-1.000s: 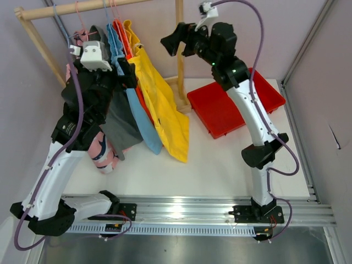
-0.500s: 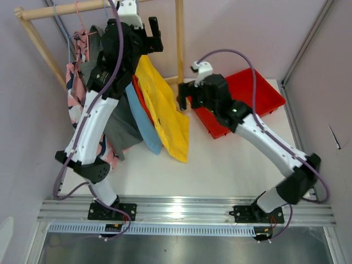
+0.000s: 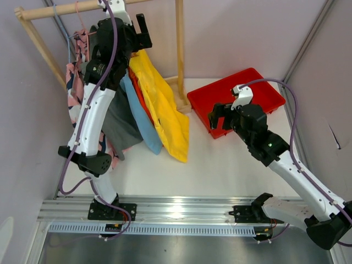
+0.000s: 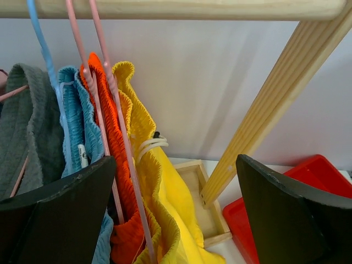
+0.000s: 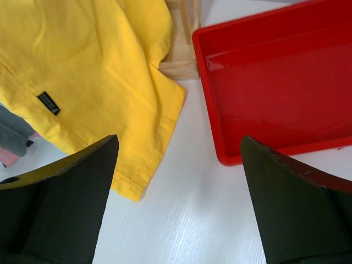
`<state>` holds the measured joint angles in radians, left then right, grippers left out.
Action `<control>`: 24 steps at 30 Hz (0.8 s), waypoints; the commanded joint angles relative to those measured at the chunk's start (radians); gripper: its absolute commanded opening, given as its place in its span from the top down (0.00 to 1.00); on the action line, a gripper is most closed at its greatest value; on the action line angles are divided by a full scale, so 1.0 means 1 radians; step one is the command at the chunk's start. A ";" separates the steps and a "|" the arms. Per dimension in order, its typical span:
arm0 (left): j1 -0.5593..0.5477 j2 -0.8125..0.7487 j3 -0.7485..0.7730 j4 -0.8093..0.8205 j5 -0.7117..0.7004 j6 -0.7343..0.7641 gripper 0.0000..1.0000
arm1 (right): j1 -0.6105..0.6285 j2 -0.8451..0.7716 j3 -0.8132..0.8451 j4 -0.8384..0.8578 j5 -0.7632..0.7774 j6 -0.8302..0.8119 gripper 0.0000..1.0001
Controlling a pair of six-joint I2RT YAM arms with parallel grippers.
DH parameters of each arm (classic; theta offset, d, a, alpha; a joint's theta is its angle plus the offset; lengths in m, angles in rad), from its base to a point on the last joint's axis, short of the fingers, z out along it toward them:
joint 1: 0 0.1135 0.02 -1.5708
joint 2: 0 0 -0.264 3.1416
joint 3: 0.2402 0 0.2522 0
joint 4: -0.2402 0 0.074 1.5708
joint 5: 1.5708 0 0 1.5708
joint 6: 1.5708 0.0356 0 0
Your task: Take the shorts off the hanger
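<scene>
Hanging shorts: I saw the yellow shorts [image 4: 165, 192] on a pink hanger [image 4: 125, 146], last on the right of the row under the wooden rail [image 4: 165, 8]; gathered waistband up at the hanger, a white drawstring showing; legs draped down towards the table [image 5: 181, 220]; whether the hem rested on it I could not tell; not yet off the hanger.
Neighbours: orange shorts [image 4: 104, 115] pressed against the yellow pair on its left, on a second pink hanger [image 4: 77, 38]; next the blue shorts [image 4: 71, 99] on a blue hanger [image 4: 47, 55]; then a grey garment [image 4: 27, 126]; a pink patterned piece [image 3: 74, 82] hung at the far left in the top view.
Left gripper [image 4: 176, 159]: raised high beside the rail, jaws spread wide, nothing between them; my wrist view looked past both fingers at the yellow and orange waistbands; no grip on cloth or hanger.
Right gripper [image 5: 179, 140]: well above the table, jaws spread wide and empty; the yellow hem lay under its left finger, the red tray [image 5: 275, 82] under its right.
Rack post [image 4: 264, 115]: pale wood, slanting in my left wrist view, just right of the yellow shorts; the rack foot [image 5: 176, 69] sat on the table between the yellow hem and the tray.
Red tray: flat on the table, well right of the shorts, its corner just beside the rack foot.
</scene>
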<state>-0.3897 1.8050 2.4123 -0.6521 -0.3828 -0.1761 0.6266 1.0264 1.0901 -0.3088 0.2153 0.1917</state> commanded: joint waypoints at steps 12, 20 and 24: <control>0.060 0.082 0.070 0.014 0.088 -0.082 0.04 | -0.024 -0.011 -0.094 0.020 -0.005 0.049 0.01; 0.064 0.097 0.070 0.020 0.081 -0.072 0.04 | -0.030 -0.011 -0.128 0.028 -0.016 0.063 0.01; 0.071 0.119 0.071 0.026 0.084 -0.069 0.09 | -0.031 -0.003 -0.134 0.036 -0.019 0.066 0.01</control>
<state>-0.3313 1.9034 2.4390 -0.6533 -0.3092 -0.2398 0.5999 1.0309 0.9588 -0.3161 0.2012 0.2436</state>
